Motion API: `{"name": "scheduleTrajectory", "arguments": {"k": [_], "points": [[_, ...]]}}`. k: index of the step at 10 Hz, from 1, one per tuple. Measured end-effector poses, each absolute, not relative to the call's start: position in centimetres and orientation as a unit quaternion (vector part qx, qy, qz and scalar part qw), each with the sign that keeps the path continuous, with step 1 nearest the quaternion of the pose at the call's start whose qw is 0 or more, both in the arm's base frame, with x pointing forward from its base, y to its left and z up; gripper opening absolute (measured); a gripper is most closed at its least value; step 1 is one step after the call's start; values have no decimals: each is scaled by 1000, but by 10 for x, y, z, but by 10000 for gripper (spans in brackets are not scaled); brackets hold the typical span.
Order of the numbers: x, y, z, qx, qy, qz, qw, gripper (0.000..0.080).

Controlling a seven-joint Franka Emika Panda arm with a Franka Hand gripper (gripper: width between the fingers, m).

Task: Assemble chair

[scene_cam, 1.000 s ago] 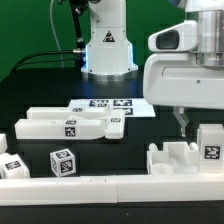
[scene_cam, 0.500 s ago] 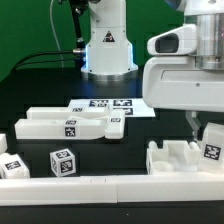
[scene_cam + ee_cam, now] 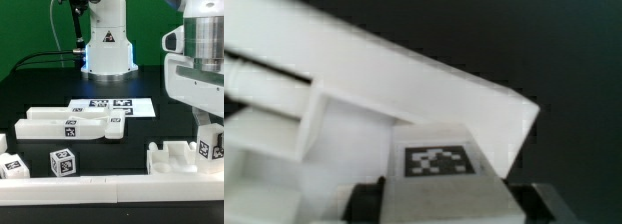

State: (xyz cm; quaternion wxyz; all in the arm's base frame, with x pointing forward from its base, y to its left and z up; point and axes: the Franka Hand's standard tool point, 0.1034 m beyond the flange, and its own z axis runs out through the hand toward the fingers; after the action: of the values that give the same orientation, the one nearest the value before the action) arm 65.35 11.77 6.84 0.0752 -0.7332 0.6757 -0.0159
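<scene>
– Now, where does the pincer (image 3: 206, 128) stand, and what is it doing?

– At the exterior view's right, near the front of the black table (image 3: 40, 90). It hangs straight down from the glossy white arm (image 3: 195, 70) onto the top of a small upright white block (image 3: 207, 150), a chair part with a black-and-white tag on its face. In the wrist view the two dark fingers (image 3: 367, 200) sit against either side of that block (image 3: 441, 160), so the pincer (image 3: 446, 203) is narrowed onto it and holding it.

– Why grip it there?

– It looks like the only free end. The block stands just beside a low white bracket-shaped piece (image 3: 172, 155), so a grasp from above should leave room to lift it clear.

– And the other chair parts?

– Well apart, toward the exterior view's left. Two long flat slabs (image 3: 55, 124) lie side by side, with two small tagged cubes (image 3: 62, 161) nearer the camera. A long white rail (image 3: 100, 184) runs along the near edge, and the marker board (image 3: 100, 103) lies flat beyond the slabs. Nothing looks joined yet, so the build seems barely begun.

– What differs from a second ago?

– Then the arm's head was turned another way, with one finger hanging beside the block and the jaws wide. Now the head has turned, over the block, and the jaws have closed in. The block itself has turned too, and the other parts lie the same.
</scene>
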Motion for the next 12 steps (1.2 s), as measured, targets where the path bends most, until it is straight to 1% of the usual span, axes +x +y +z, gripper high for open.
{"name": "scheduleTrajectory", "arguments": {"k": [1, 4, 5, 6, 7, 8, 9, 10, 12], "points": [[654, 118, 68, -674, 733, -7, 87, 288], [654, 118, 68, -646, 758, -2, 89, 288], [654, 118, 68, -652, 753, -3, 88, 361], [655, 118, 69, -693, 715, -14, 89, 500], [658, 119, 71, -756, 647, -34, 94, 600], [657, 119, 71, -827, 551, -53, 92, 600], [656, 120, 70, -853, 512, -56, 90, 640], [656, 119, 70, -857, 504, -57, 89, 647], [656, 118, 70, -892, 440, -63, 84, 649]]}}
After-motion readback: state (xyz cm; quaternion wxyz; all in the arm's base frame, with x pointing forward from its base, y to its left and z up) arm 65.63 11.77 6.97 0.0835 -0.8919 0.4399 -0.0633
